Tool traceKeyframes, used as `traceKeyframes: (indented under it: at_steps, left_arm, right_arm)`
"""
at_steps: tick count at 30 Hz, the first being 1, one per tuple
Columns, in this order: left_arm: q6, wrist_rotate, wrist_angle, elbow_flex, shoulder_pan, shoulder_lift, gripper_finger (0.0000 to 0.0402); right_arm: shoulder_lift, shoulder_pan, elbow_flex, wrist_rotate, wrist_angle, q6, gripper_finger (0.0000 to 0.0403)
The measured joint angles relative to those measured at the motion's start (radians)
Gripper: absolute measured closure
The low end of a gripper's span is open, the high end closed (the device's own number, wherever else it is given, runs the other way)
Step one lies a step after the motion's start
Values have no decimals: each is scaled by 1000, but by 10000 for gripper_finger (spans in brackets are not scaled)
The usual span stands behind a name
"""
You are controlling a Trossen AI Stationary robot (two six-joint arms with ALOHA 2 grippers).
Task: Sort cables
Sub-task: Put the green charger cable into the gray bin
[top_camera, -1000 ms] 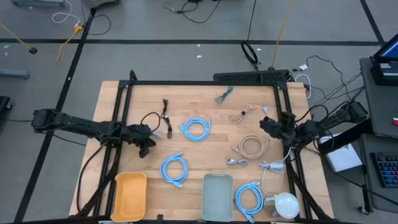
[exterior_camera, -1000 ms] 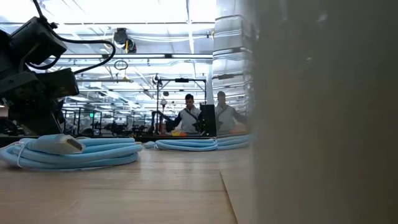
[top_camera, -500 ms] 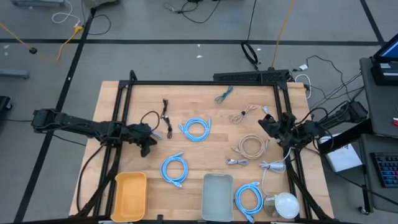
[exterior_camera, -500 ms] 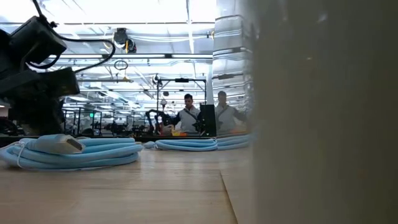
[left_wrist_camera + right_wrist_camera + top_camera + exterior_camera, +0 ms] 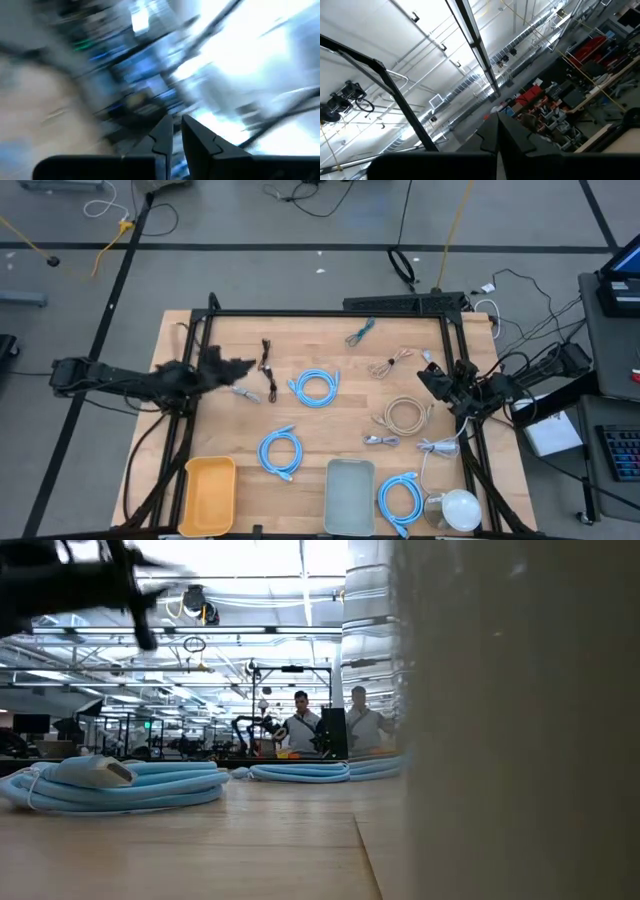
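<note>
Small coiled cables lie flat on the wooden table (image 5: 330, 350): light-blue loops (image 5: 315, 387), (image 5: 281, 452), (image 5: 400, 498), a black bundle (image 5: 266, 361), a teal one (image 5: 360, 332), beige ones (image 5: 392, 364), (image 5: 404, 416) and grey ones (image 5: 380, 440), (image 5: 435, 447). My left gripper (image 5: 238, 366) hangs blurred above the table's left part, tipped upward. Its fingers (image 5: 165, 137) are all but shut, with a thin slit between them and nothing in it. My right gripper (image 5: 428, 377) waits at the right side, raised and shut (image 5: 497, 131), holding nothing.
A yellow bin (image 5: 210, 492) and a grey-green bin (image 5: 350, 495) stand at the near edge. The grey-green bin fills the right of the low view (image 5: 520, 720). A round white object (image 5: 460, 508) with its cord sits at the near right. People (image 5: 300, 728) stand far behind the table.
My left gripper has swung up fast from pointing down at the table to pointing upward, rolling as it rose and shifting toward the far edge. In the low view it has gone up to the picture's top. The cables lie where they were.
</note>
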Motion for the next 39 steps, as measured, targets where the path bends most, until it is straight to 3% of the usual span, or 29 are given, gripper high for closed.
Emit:
traceKeyframes:
  at_steps: [2, 4, 7, 9, 13, 15, 18, 21, 23, 26, 29, 32, 36, 39]
  left_arm:
    - [-1, 36, 160, 17, 23, 3, 360]
    - [27, -28, 259, 55, 37, 3, 360]
    - [84, -189, 265, 118, 44, 1, 360]
    - [122, -211, 194, 169, 37, 11, 360]
    - [212, -205, -232, 311, 38, 33, 360]
    - [181, -200, -475, 392, 35, 63, 360]
    - [134, -99, -624, 502, 67, 134, 360]
    - [379, 244, -656, 627, 126, 242, 360]
    - [531, 414, -872, 757, 163, 306, 360]
    - [762, 439, -1386, 980, 214, 398, 360]
    - [943, 357, -1804, 1156, 257, 502, 360]
    - [1020, 272, -1985, 1222, 298, 564, 360]
    - [994, 278, -1974, 1224, 329, 560, 360]
    - [958, 287, -1961, 1224, 332, 546, 360]
  right_arm:
    - [2, 0, 0, 0, -1, -5, 399]
    - [2, -1, 0, 2, 0, -7, 399]
    - [1, -2, 0, 26, 3, -1, 399]
    - [2, -2, 0, 42, 12, 1, 399]
    - [2, -2, 0, 50, 23, -2, 399]
    - [1, -2, 0, 52, 25, -3, 399]
    - [1, -2, 0, 51, 22, -3, 399]
    - [1, -2, 0, 51, 21, -22, 399]
    - [1, -2, 0, 50, 13, -55, 399]
    - [1, -3, 0, 50, -8, -88, 399]
    - [1, -3, 0, 67, -59, -110, 399]
    - [1, -15, 25, 133, -268, -113, 398]
    - [33, -111, 174, 146, -837, -43, 372]
    - [109, -240, 325, 123, -1179, -80, 334]
